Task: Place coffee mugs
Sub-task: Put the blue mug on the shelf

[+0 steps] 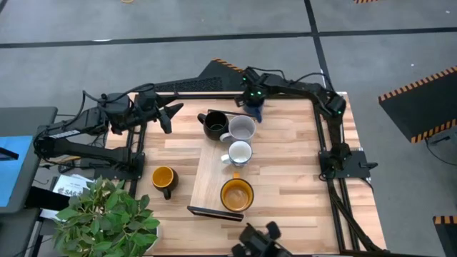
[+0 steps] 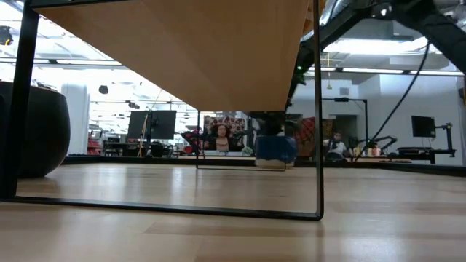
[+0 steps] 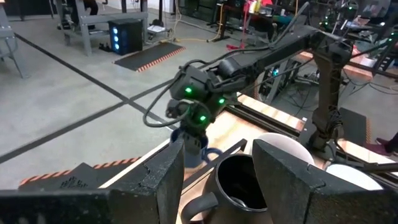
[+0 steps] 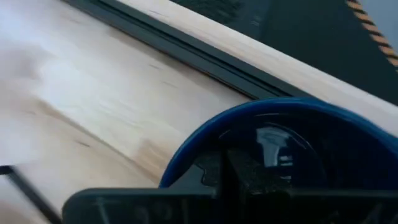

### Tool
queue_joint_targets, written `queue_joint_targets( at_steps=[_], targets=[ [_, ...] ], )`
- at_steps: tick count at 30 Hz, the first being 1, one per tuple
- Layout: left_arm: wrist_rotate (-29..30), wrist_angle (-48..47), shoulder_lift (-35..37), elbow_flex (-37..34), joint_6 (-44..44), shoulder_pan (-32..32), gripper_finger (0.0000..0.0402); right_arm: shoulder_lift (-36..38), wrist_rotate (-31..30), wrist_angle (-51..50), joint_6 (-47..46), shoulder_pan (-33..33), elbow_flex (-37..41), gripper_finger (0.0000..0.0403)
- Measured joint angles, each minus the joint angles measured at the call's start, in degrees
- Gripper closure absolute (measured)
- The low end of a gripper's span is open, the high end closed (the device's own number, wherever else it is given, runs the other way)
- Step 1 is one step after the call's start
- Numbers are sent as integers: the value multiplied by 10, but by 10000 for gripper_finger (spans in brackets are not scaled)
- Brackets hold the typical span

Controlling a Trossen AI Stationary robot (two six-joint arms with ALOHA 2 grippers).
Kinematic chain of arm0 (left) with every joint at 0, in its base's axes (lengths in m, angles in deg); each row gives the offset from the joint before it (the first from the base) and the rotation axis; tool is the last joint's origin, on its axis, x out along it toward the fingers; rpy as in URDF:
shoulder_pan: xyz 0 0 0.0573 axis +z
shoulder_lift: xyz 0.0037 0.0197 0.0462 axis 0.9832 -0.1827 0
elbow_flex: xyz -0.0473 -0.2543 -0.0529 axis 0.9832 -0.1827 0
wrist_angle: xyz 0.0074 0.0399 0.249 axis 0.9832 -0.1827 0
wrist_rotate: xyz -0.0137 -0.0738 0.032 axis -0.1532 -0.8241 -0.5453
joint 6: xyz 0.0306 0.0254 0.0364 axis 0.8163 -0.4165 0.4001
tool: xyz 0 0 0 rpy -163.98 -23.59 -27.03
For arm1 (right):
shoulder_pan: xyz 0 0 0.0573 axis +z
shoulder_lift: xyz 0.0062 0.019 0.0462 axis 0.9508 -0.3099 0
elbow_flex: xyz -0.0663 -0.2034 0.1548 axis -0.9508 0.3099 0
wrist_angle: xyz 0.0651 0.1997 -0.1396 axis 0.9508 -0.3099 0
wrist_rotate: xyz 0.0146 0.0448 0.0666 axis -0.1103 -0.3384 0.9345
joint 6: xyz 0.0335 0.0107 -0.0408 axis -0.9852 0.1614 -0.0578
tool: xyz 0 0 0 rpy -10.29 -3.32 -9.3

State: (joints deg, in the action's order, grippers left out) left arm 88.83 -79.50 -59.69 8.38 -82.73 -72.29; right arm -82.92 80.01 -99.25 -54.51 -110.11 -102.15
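The long light wooden board is taken as the landmark; it stands above the wooden desk on black wire legs and runs from near the far edge toward the near edge. On the board's near end, a large yellow-orange mug is seen upright. The white mug stands about midway along the board's right side, with the pale grey mug just beyond it and the black mug beside the grey one, on the board's far end. A smaller yellow-orange mug is placed on the desk to the left of the board, near its side.

The dark blue mug is found farthest from the board, by the desk's far edge, beyond the grey mug. The right gripper is set over it, and its fingers are closed on the mug's rim, as the right wrist view shows the blue rim directly against them. In the low view the blue mug appears close to the desk surface.

The left gripper is held left of the black mug, beyond the board's far left corner, with its fingers apart and nothing between them
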Motion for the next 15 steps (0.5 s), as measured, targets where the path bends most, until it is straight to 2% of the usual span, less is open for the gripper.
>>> queue_joint_targets(
  at_steps=[8, 15],
  targets=[
    [0, 0, 0, 0, -1, 0, 228, -23, 67, 2, 19, 21, -68, 382],
    [0, 0, 0, 0, 1, 0, 228, 55, 90, -83, 83, 23, -68, 382]
  ],
)
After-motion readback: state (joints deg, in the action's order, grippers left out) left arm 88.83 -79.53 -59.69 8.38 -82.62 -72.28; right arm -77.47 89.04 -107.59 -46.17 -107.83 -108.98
